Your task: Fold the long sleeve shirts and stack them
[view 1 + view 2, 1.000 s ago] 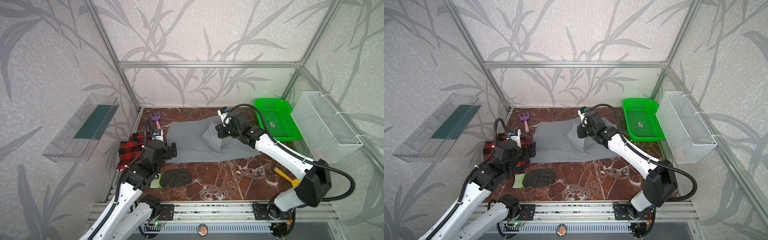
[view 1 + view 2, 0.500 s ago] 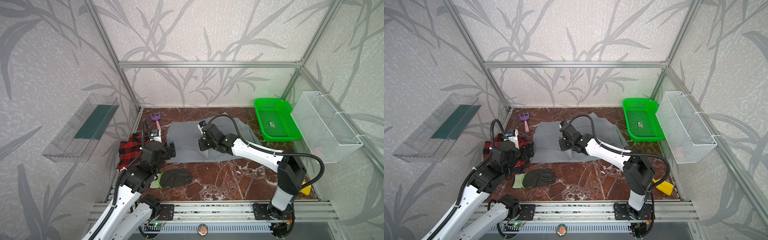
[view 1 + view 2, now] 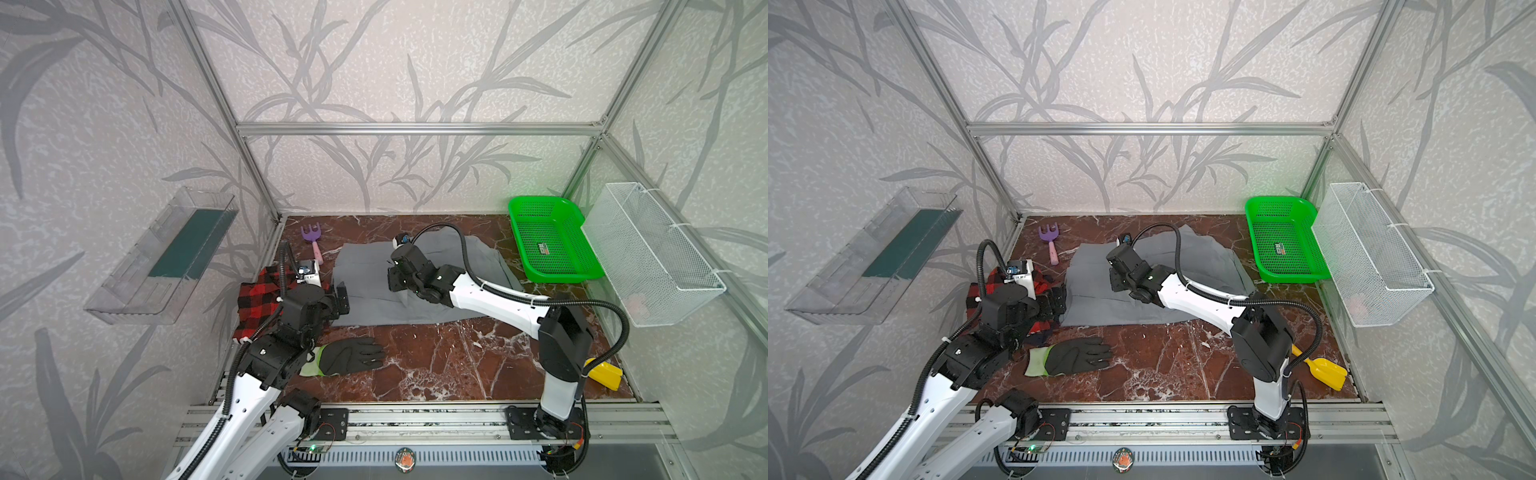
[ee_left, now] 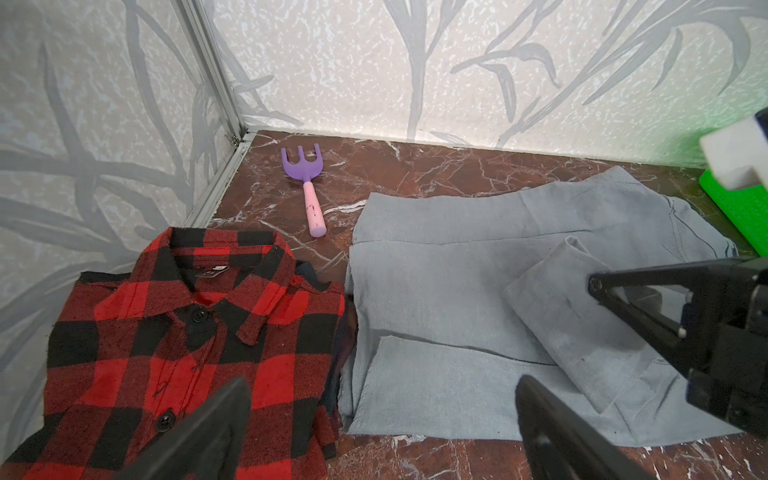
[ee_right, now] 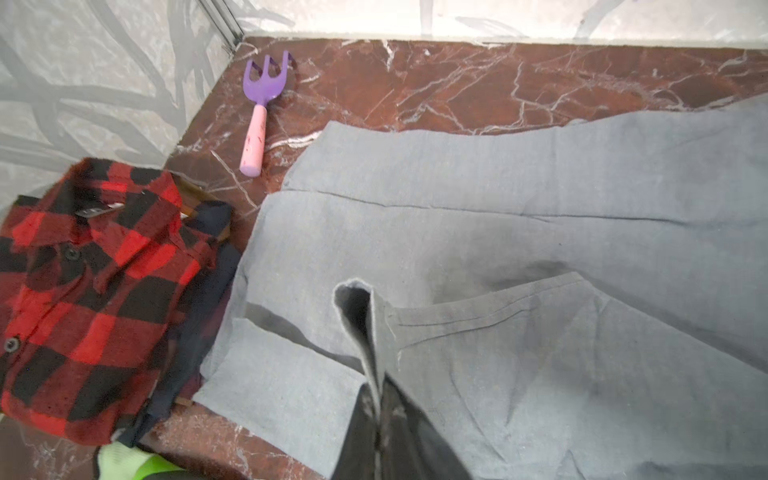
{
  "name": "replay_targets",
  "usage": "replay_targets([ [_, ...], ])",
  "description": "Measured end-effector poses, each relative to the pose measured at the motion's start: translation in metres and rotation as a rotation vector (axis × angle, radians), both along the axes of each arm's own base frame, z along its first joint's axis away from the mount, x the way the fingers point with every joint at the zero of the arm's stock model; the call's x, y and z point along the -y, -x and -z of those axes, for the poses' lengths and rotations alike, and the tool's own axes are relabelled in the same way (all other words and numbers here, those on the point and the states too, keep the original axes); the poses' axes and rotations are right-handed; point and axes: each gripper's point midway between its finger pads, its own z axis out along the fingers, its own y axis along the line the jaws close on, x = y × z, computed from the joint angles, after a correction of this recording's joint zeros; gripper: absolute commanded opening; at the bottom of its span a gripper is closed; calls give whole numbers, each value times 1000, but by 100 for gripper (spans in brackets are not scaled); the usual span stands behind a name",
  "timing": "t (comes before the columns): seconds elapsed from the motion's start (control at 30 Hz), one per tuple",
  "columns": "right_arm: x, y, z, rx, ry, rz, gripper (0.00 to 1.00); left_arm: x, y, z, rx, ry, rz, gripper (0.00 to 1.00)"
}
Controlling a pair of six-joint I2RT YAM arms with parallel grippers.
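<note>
The grey long sleeve shirt [image 3: 361, 274] [image 3: 1092, 286] lies spread flat in the middle of the table. My right gripper [image 3: 392, 284] [image 5: 374, 388] hovers well above it, left of its middle. It is shut on the cuff of one grey sleeve [image 5: 361, 316] [image 4: 561, 316], which is drawn across the shirt's body. The red-and-black plaid shirt [image 3: 255, 303] [image 4: 166, 332] lies folded at the left edge, collar up. My left gripper [image 3: 334, 303] [image 4: 382, 386] stands open above the seam where the two shirts meet, holding nothing.
A black glove [image 3: 349, 355] with a yellow-green cuff lies in front of the shirts. A purple toy rake [image 3: 311, 239] sits at the back left, a green basket [image 3: 548, 245] at the back right, a white wire basket [image 3: 656, 257] on the right wall, a yellow scoop [image 3: 602, 374] front right.
My right gripper has swept left from the shirt's middle toward its left side, dragging the grey sleeve over the body. The left arm has barely moved.
</note>
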Motion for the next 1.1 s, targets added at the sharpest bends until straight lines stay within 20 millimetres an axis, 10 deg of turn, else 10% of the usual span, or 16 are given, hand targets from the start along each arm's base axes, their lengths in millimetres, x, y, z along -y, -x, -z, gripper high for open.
replay_targets([
  [0.13, -25, -2, -1, -3, -53, -1, 0, 0, 0, 0, 0, 0, -1, 99],
  [0.53, -71, 18, 103, -197, -1, -33, 17, -3, 0, -1, 5, -5, -13, 99],
  [1.1, -109, 33, 80, -260, -176, -178, 48, -4, -1, 0, 1, -13, -23, 99],
])
